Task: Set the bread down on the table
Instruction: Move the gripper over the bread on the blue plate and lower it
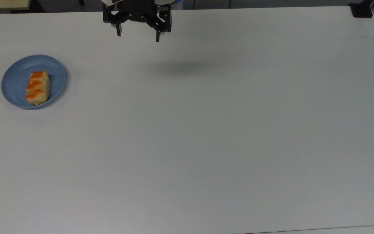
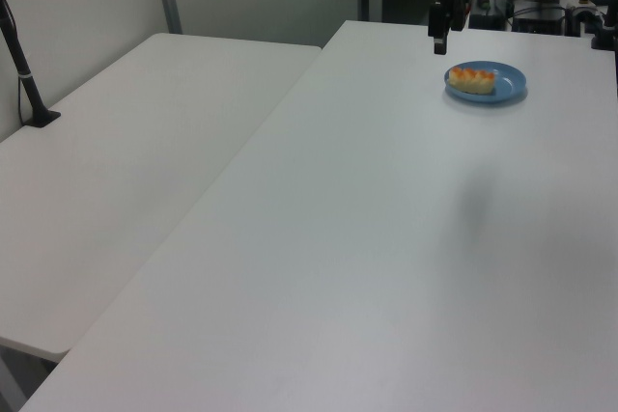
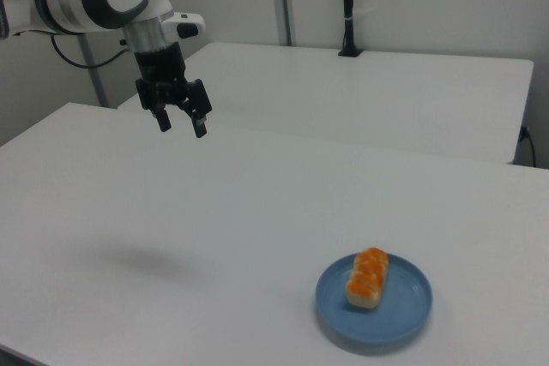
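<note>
The white table (image 1: 206, 146) bears a blue plate (image 1: 13, 81) at the top view's nine o'clock, holding the bread (image 1: 37, 87). The gripper (image 1: 138, 36) hangs wide and empty at twelve. The right view adds a second table (image 3: 386, 92) behind.

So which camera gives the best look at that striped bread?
The top view: the bread lies in plain sight on the blue plate, stripes clear. The right view shows it slanted; the left view, far off.

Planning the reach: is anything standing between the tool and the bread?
Nothing visible does. The open tool hangs above bare table, and the bread lies uncovered on the blue plate, toward the top view's left.
</note>
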Controlling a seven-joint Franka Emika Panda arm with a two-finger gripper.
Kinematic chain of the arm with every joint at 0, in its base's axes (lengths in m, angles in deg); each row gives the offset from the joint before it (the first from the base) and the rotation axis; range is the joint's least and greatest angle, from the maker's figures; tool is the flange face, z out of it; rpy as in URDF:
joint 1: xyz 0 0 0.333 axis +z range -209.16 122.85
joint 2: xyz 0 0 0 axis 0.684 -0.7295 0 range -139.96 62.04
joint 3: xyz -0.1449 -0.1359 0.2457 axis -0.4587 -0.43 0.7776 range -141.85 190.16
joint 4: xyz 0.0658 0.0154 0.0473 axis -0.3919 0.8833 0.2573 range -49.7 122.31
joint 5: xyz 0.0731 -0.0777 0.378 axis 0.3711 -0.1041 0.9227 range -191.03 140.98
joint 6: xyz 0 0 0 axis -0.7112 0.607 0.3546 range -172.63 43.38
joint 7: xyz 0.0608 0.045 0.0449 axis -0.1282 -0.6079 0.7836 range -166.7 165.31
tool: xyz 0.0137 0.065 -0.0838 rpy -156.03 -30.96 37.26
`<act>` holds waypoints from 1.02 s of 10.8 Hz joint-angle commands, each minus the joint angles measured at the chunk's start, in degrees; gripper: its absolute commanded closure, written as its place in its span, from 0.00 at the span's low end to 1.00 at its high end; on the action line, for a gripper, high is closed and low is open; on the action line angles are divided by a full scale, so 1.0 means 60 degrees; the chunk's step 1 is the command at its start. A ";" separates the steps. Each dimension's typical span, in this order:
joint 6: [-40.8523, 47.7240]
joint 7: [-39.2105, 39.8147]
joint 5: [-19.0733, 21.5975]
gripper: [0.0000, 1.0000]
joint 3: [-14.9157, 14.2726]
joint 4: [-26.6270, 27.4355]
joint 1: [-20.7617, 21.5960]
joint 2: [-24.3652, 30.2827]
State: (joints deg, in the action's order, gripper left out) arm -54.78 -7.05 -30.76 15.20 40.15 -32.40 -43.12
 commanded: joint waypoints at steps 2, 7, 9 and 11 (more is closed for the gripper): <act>0.0006 -0.0039 0.0004 0.00 -0.0061 0.0136 0.0067 0.0050; -0.0155 0.0470 0.0004 0.00 -0.0090 0.0121 -0.0180 -0.0096; -0.0345 0.1391 0.0004 0.00 -0.0090 0.0121 -0.0837 -0.0257; -0.0885 0.2256 0.0004 0.00 -0.0090 0.0121 -0.1745 -0.0549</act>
State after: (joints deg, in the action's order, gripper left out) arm -55.93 0.37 -30.77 14.97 40.23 -37.88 -45.01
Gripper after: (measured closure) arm 0.000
